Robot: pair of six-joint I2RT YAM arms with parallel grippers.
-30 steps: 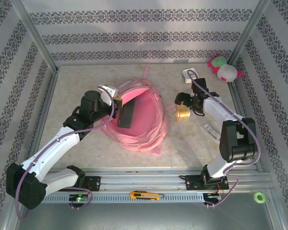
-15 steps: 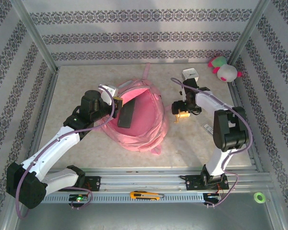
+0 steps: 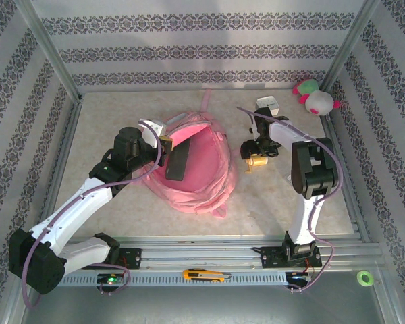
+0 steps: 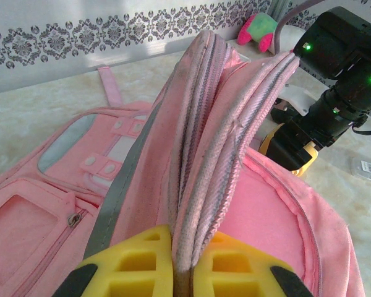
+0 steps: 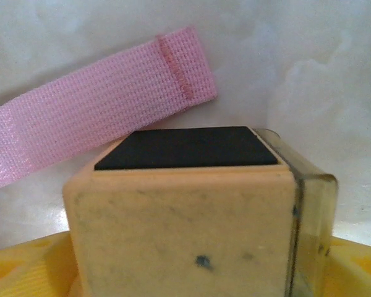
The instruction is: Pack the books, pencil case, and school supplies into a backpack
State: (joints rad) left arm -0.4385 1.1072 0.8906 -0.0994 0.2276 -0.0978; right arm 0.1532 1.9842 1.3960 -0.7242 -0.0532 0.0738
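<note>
Right arm's the story here: its elbow has swung in and stood up tall, and the right hand (image 3: 254, 154) has slid a touch left and dropped over the little tan block (image 5: 179, 229) on the surface (image 3: 121, 108), just off the backpack's right flank. From the wrist you can see it lined up nicely, with the block and its black top sitting square between the yellow fingers (image 5: 25, 269) and a loose pink strap (image 5: 93, 124) lying just beyond it. The hand was at its widest a moment ago and is now starting to draw in, so the fingers flank the block on both sides, but whether they're pressing on it yet I cannot tell. Over on the other side, nothing has budged. The left hand (image 3: 163, 145) stays clamped narrow on the zip rim of the backpack (image 3: 202, 182), lifting that edge so the mouth gapes. The backpack lies mid-surface between the two arms, with a dark flat item (image 3: 177, 162) already in the opening. I read this as a pick in progress, with the approach done and the grasp under way. If the grip takes, the block needs a short carry left into that held-open mouth. One thing to watch is that strap, which lies close by the block.
</note>
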